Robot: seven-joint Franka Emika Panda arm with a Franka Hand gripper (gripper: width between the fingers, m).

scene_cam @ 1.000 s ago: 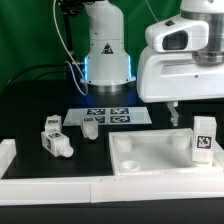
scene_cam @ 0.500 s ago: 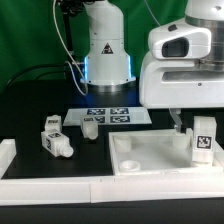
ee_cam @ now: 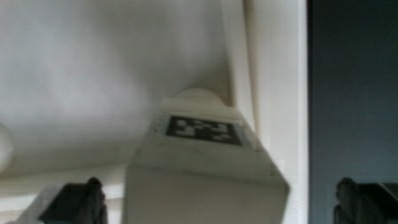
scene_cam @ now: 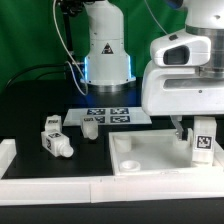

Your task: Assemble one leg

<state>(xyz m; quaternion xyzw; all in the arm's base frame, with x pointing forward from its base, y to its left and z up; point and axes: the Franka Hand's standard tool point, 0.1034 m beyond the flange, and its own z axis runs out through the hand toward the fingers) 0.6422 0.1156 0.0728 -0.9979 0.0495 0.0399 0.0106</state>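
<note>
A white leg [scene_cam: 203,141] with a square marker tag stands upright at the exterior view's right, in the corner of the wide white tray-like board [scene_cam: 150,158]. My gripper [scene_cam: 191,131] hangs low just over and around it, jaws open. In the wrist view the leg [ee_cam: 205,150] fills the middle, tag facing the camera, and sits between my two dark fingertips [ee_cam: 75,202]. The gripper [ee_cam: 217,206] is wide apart and not touching the leg.
Two more tagged legs [scene_cam: 55,140] lie at the exterior view's left and another small leg [scene_cam: 90,128] near the middle. The marker board [scene_cam: 112,114] lies behind them. A low white wall [scene_cam: 50,190] runs along the front edge. The robot base stands at the back.
The gripper has come down and shifted slightly toward the exterior view's right, closer over the upright leg. The leg and the other parts have not moved.
</note>
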